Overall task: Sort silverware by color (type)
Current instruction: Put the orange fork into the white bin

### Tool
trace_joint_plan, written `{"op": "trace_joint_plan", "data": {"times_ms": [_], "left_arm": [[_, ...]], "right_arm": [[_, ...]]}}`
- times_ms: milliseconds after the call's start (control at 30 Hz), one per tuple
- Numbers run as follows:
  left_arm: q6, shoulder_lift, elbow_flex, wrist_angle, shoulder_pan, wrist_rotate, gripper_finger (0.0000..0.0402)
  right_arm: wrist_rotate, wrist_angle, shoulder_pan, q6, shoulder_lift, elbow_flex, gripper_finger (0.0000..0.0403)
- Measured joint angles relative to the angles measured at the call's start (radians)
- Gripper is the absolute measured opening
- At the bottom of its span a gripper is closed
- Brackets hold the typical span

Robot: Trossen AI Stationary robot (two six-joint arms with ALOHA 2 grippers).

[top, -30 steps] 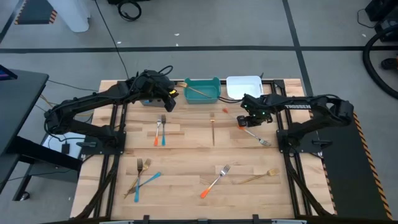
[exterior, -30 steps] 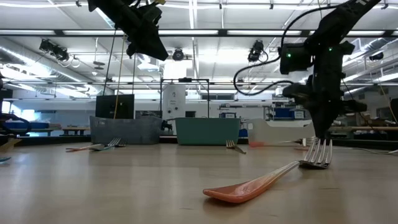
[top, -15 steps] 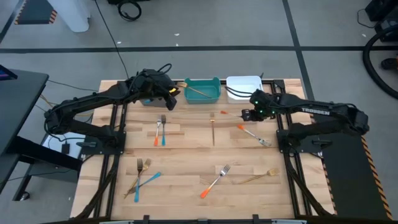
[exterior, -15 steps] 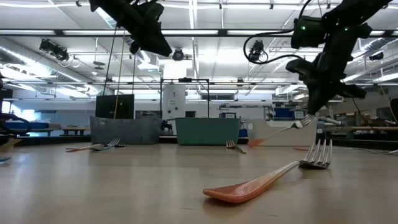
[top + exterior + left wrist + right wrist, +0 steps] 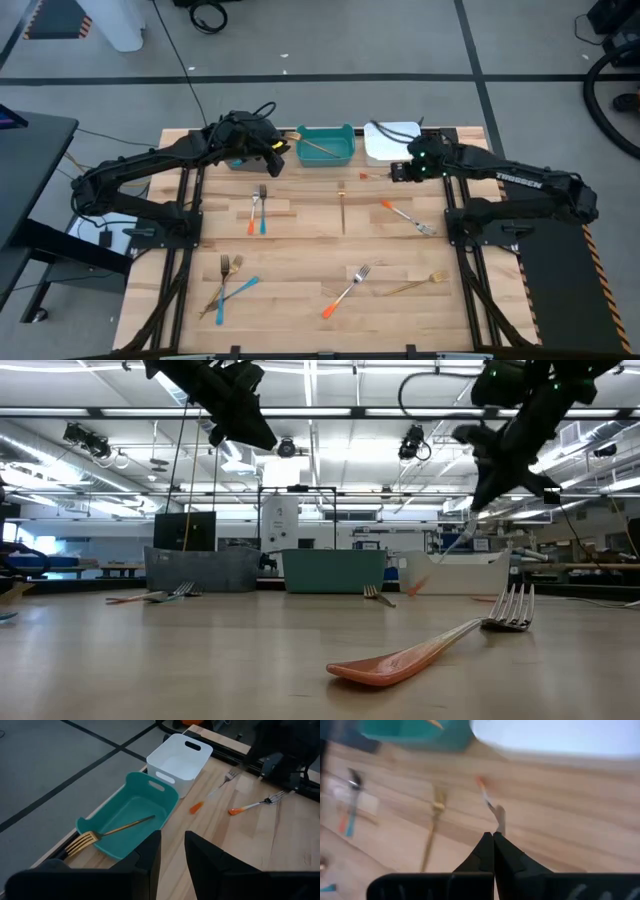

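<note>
at the near edge of the wooden table (image 5: 300, 300), an orange-handled fork (image 5: 345, 290) is seen lying flat, with a gold fork (image 5: 412, 285) just to its right. toward the near left corner, a blue-handled utensil (image 5: 234, 294) and a gold fork (image 5: 222, 285) are crossed over each other.

further in, at mid-table, an orange-handled fork (image 5: 252, 211) and a blue-handled fork (image 5: 263, 207) lie side by side on the left, a gold utensil (image 5: 342, 206) lies alone at the centre, and another orange-handled fork (image 5: 406, 217) lies to the right.

beyond these, the right gripper (image 5: 401, 173) is held above the table just in front of the white bin (image 5: 385, 150). its fingers (image 5: 492, 851) are pressed together on the head of a small orange-handled fork (image 5: 486, 797), which hangs down with its orange tip (image 5: 414, 586) lowest, clear of the table surface.

at the far edge, the teal bin (image 5: 97, 822) is seen with one gold fork (image 5: 102, 834) lying in it, the white bin just beside it on the right. the left gripper (image 5: 272, 161) is held over the table's far left, near the teal bin, with its fingers (image 5: 150, 851) spread apart and nothing between them.
</note>
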Motion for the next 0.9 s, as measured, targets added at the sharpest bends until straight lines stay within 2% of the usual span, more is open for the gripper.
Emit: {"op": "trace_joint_plan", "data": {"times_ms": [167, 300, 500, 567, 733, 900], "left_arm": [[0.000, 0.000, 0.000, 0.000, 0.000, 0.000, 0.0096], [0.000, 0.000, 0.000, 0.002, 0.000, 0.000, 0.0096], [0.000, 0.000, 0.000, 0.012, 0.000, 0.000, 0.0096], [0.000, 0.000, 0.000, 0.014, 0.000, 0.000, 0.0096], [0.000, 0.000, 0.000, 0.014, 0.000, 0.000, 0.0096], [0.000, 0.000, 0.000, 0.014, 0.000, 0.000, 0.0096]], "right_arm": [[0.059, -0.044, -0.045, -0.072, -0.028, 0.096, 0.0000], [0.067, -0.045, -0.095, -0.124, -0.018, 0.137, 0.0000], [-0.086, -0.077, -0.124, -0.197, 0.006, 0.142, 0.0005], [-0.121, -0.099, -0.114, -0.261, 0.023, 0.142, 0.0016], [-0.039, -0.163, -0.087, -0.492, 0.110, 0.142, 0.0055], [-0.048, -0.152, -0.085, -0.691, 0.243, 0.142, 0.0088]]}}
